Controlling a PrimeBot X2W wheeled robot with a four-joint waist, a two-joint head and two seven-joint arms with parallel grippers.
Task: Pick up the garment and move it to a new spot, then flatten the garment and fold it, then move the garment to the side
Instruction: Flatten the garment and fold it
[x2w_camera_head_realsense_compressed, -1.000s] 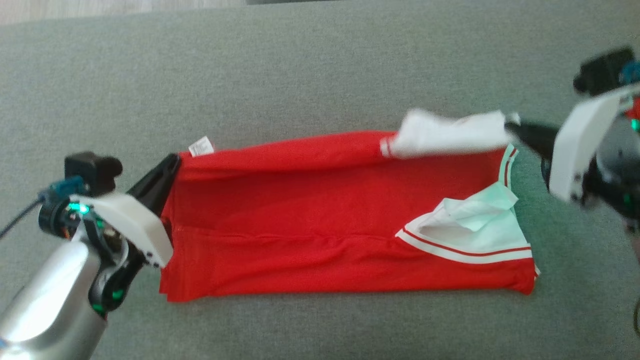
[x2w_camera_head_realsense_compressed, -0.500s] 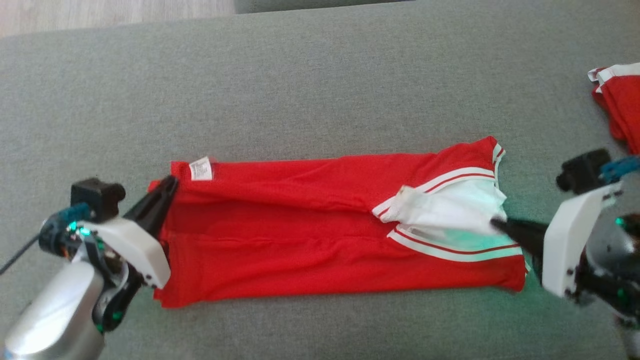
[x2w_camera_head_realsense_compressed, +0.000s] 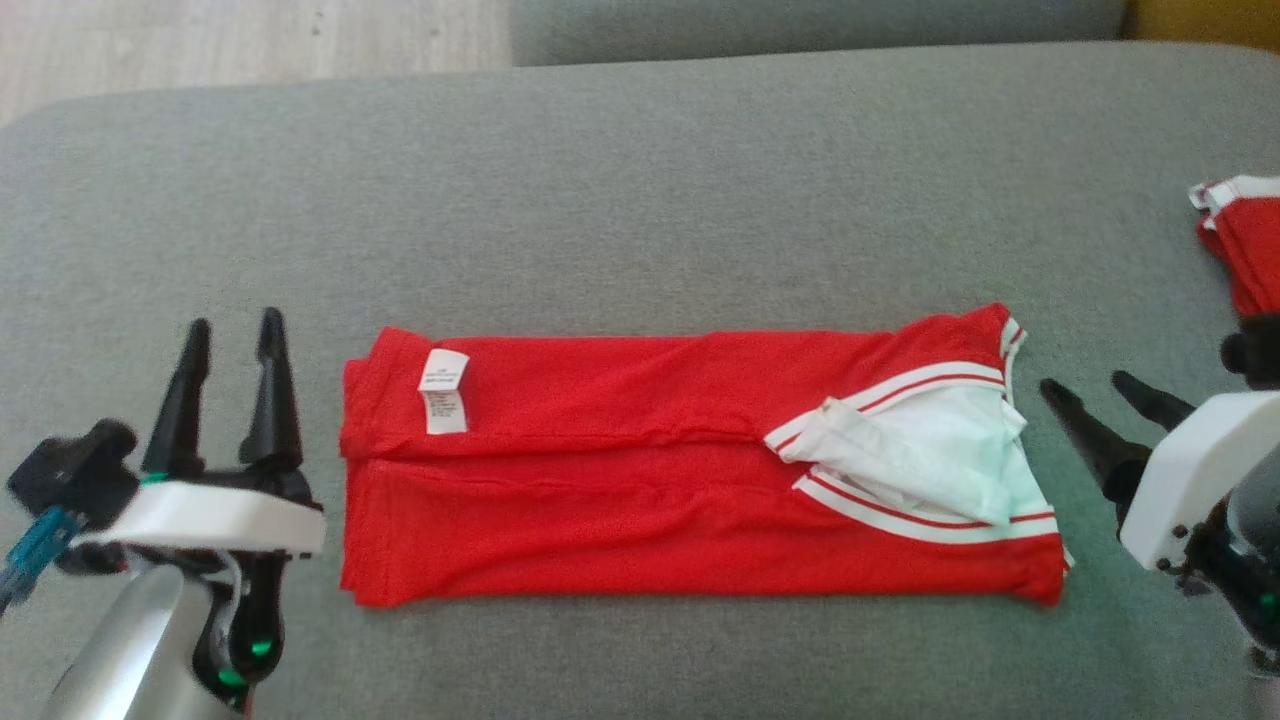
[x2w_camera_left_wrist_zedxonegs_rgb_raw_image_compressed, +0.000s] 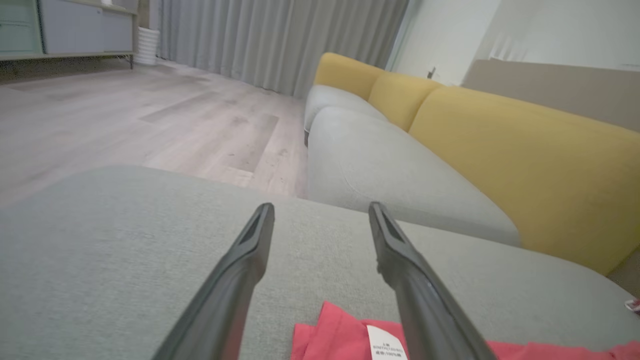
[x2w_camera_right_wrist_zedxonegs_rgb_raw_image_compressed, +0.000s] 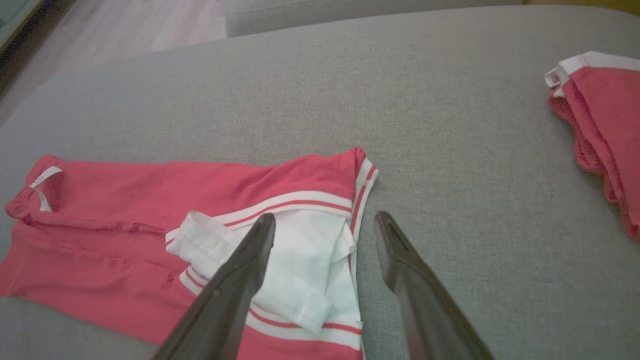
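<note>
Red garment (x2w_camera_head_realsense_compressed: 640, 470), freshly folded lengthwise (a long band now), lies released; left end effector (x2w_camera_head_realsense_compressed: 234, 322) and right end effector (x2w_camera_head_realsense_compressed: 1085, 383) gape empty, so crosswise folding probably follows.

Red cloth (x2w_camera_head_realsense_compressed: 1250, 250) half beyond the head view's right edge; print on the label (x2w_camera_head_realsense_compressed: 443, 390) of the garment (x2w_camera_head_realsense_compressed: 620, 520) illegibly small.

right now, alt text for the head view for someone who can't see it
A red garment with white trim lies folded into a long strip on a grey cushion. The left claw and right claw, both open, flank its ends, holding nothing. A second red garment lies at the right edge.
</note>
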